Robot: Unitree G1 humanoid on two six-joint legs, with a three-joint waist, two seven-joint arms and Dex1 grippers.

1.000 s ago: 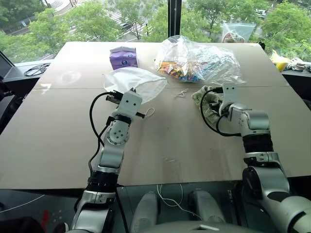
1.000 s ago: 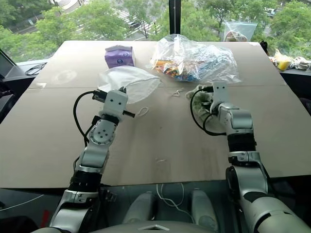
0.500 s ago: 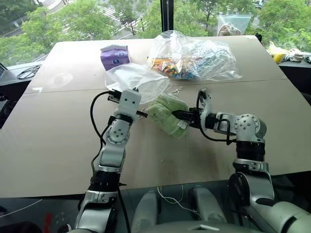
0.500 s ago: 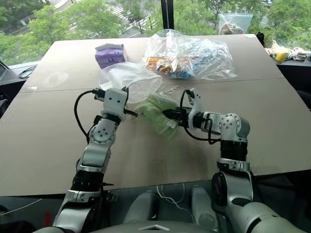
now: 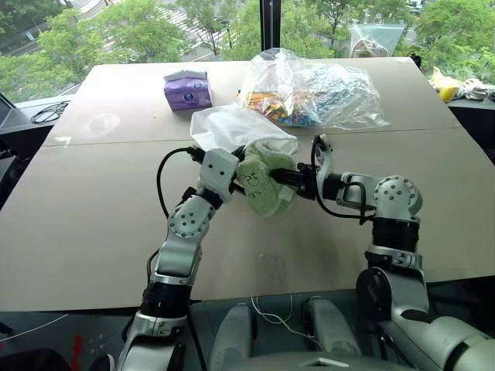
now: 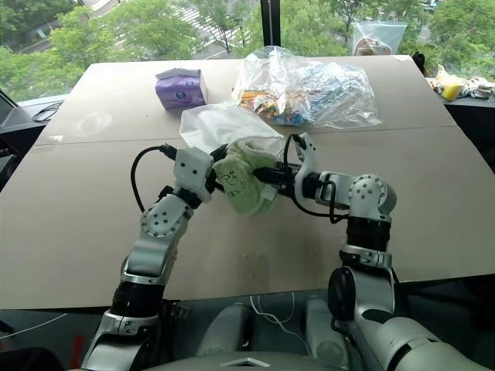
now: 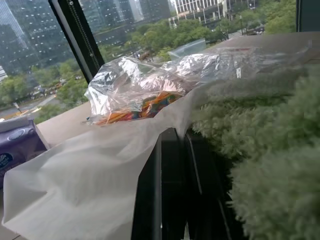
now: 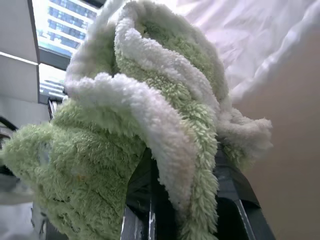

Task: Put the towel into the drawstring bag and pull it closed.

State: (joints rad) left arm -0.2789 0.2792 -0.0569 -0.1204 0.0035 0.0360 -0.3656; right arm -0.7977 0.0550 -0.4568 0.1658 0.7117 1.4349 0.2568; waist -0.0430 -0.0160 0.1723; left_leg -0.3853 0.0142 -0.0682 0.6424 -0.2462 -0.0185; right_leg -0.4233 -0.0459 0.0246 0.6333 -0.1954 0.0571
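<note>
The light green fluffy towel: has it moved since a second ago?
Yes. The light green fluffy towel, held by the right gripper, went left, from below the clear plastic bag to the white drawstring bag.

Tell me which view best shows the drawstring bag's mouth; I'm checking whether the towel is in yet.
The left eye view: the drawstring bag lies behind the towel, which the right gripper holds outside it. The left wrist view shows the left gripper pinching the bag's edge; the right wrist view shows mostly the towel.
</note>
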